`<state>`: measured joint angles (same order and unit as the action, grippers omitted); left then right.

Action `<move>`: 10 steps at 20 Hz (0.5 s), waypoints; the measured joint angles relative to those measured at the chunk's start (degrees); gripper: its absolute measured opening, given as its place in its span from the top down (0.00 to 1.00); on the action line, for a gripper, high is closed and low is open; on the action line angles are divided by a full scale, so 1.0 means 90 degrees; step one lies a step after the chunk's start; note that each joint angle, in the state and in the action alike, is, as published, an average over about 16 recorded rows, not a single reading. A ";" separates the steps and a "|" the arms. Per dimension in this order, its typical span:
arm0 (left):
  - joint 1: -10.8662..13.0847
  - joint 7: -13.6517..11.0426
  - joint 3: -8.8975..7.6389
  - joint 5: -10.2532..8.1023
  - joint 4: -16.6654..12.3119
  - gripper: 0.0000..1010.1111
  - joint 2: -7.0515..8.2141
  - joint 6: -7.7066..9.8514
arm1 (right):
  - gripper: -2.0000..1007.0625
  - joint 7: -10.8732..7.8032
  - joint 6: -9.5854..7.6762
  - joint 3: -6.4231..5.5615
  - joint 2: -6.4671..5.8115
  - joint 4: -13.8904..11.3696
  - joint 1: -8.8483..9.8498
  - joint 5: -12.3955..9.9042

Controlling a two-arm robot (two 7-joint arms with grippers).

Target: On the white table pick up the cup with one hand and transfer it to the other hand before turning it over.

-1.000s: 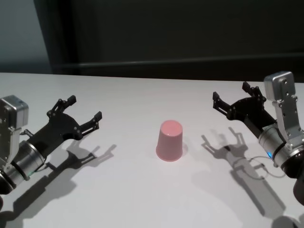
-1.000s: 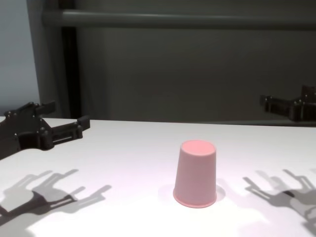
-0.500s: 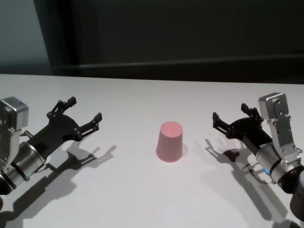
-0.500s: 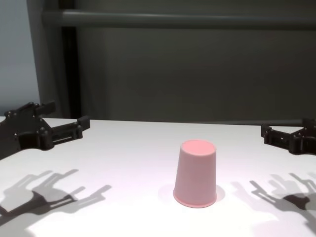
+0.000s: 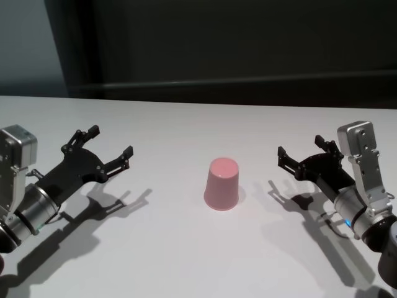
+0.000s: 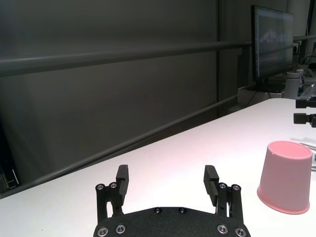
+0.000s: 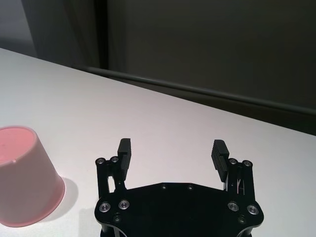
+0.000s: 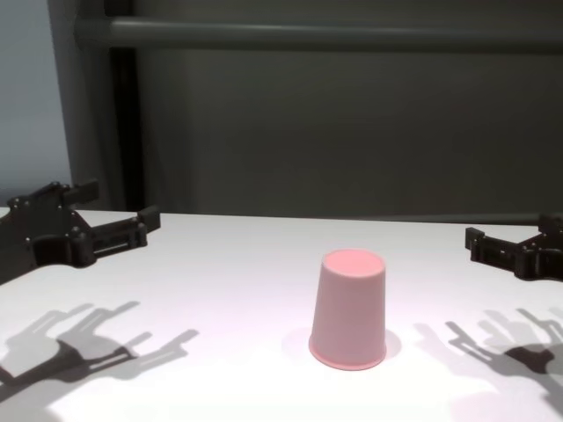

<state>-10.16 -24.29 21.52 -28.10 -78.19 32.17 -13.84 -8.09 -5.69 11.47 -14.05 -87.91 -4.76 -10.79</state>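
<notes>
The pink cup (image 5: 222,184) stands upside down, rim on the white table (image 5: 186,248), near the middle; it also shows in the chest view (image 8: 348,309), the left wrist view (image 6: 285,176) and the right wrist view (image 7: 24,175). My left gripper (image 5: 110,149) is open and empty, hovering well left of the cup; its fingers (image 6: 122,178) show in the left wrist view. My right gripper (image 5: 301,153) is open and empty, low over the table to the cup's right, about a hand's width from it; it also shows in the right wrist view (image 7: 172,149).
A dark wall with a horizontal rail (image 8: 308,35) runs behind the table's far edge. A monitor (image 6: 272,44) stands beyond the table in the left wrist view. Gripper shadows lie on the tabletop on both sides.
My right gripper has come down and slightly toward the cup over the last second, then nearly stopped. The left gripper and the cup have not moved.
</notes>
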 joint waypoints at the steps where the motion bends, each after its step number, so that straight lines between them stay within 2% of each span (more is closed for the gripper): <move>1: 0.0000 0.0000 0.0000 0.0000 0.0000 0.01 0.0000 0.0000 | 0.01 0.0000 0.0000 0.0001 -0.0001 -0.0001 -0.0001 0.0000; 10: 0.0000 0.0000 0.0000 0.0000 0.0000 0.01 0.0000 0.0000 | 0.01 -0.0003 0.0001 0.0013 -0.0011 -0.0014 -0.0010 -0.0004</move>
<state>-10.16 -24.29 21.52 -28.11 -78.19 32.17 -13.84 -8.12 -5.68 11.59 -14.14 -88.04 -4.86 -10.83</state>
